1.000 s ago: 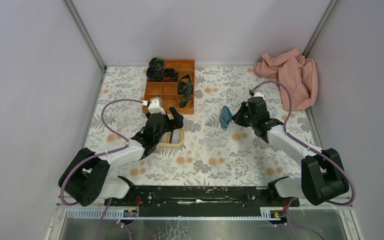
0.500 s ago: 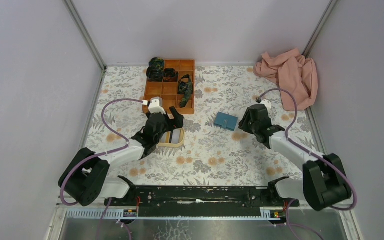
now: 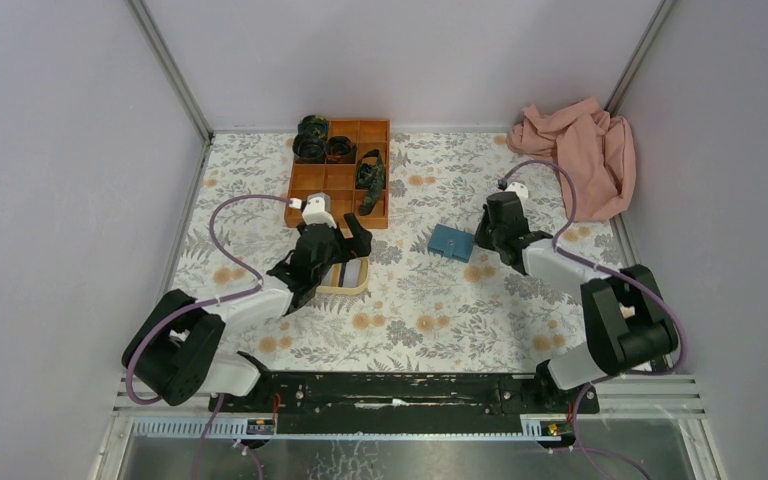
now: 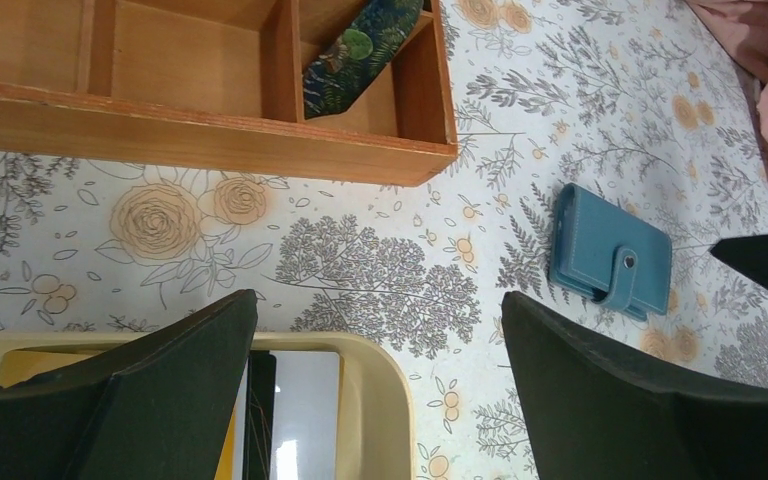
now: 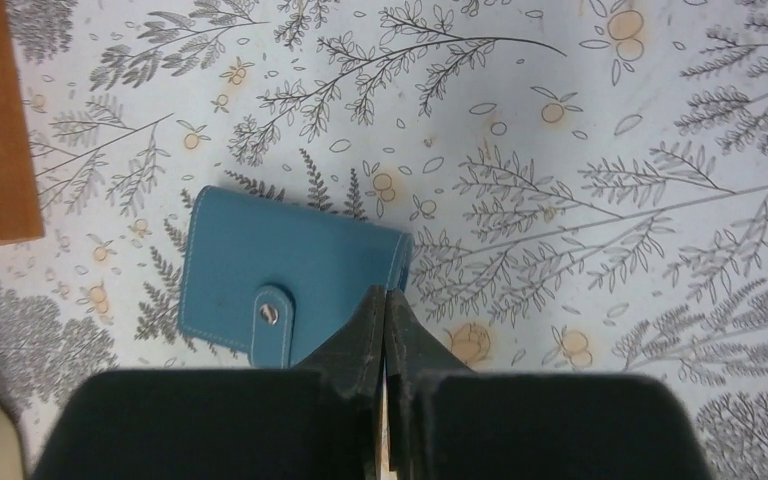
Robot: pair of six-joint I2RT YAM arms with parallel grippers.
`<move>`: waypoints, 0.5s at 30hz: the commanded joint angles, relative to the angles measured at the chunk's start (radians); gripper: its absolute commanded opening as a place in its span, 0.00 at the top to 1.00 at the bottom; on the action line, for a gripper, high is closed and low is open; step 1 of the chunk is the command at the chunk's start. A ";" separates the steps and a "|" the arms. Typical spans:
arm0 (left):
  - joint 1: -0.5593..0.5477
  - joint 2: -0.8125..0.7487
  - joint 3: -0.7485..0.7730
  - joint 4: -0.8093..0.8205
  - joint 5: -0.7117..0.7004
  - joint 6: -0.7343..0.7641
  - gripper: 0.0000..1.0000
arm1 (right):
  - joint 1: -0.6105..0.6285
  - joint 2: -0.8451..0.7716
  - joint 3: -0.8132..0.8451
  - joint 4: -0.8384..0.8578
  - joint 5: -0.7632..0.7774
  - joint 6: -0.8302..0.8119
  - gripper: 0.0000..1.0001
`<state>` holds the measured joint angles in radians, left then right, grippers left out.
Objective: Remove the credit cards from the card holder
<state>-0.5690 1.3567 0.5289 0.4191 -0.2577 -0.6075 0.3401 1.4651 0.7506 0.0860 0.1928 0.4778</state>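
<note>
The card holder [image 3: 451, 242] is a light-blue wallet lying flat and closed on the floral table, its snap strap fastened [image 5: 272, 316]. The left wrist view shows the card holder [image 4: 610, 262] too. My right gripper [image 5: 387, 297] is shut, its tips at the wallet's right edge with nothing visibly between them; from above the right gripper [image 3: 478, 238] sits just right of the wallet. My left gripper [image 4: 380, 300] is open over the yellow tray [image 4: 385, 400]. Credit cards lie in that tray: a white one [image 4: 295, 410] and a dark one [image 4: 260, 400].
An orange wooden organizer [image 3: 340, 180] with dark rolled items stands behind the tray [image 3: 355, 288]. A pink cloth [image 3: 580, 150] is heaped in the far right corner. Grey walls enclose the table on three sides.
The right gripper held the wallet upright, then opened and let it drop flat. It pulled back, returned and is now shut at the wallet's right edge. The left arm stayed put.
</note>
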 commanded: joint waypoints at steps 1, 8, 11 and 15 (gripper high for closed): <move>-0.005 0.010 0.025 0.039 0.053 0.012 0.00 | -0.002 0.096 0.090 0.090 -0.002 -0.044 1.00; -0.006 -0.006 0.016 0.041 0.010 0.047 0.00 | -0.004 0.246 0.189 0.067 0.062 -0.073 1.00; -0.008 -0.012 0.013 0.044 0.007 0.047 0.00 | -0.003 0.281 0.206 0.040 0.054 -0.074 1.00; -0.015 -0.010 0.020 0.024 -0.031 0.028 0.00 | -0.001 0.251 0.172 0.012 0.008 -0.051 0.96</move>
<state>-0.5720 1.3582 0.5289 0.4206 -0.2371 -0.5884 0.3393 1.7515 0.9226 0.1234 0.2157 0.4236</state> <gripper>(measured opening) 0.997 0.020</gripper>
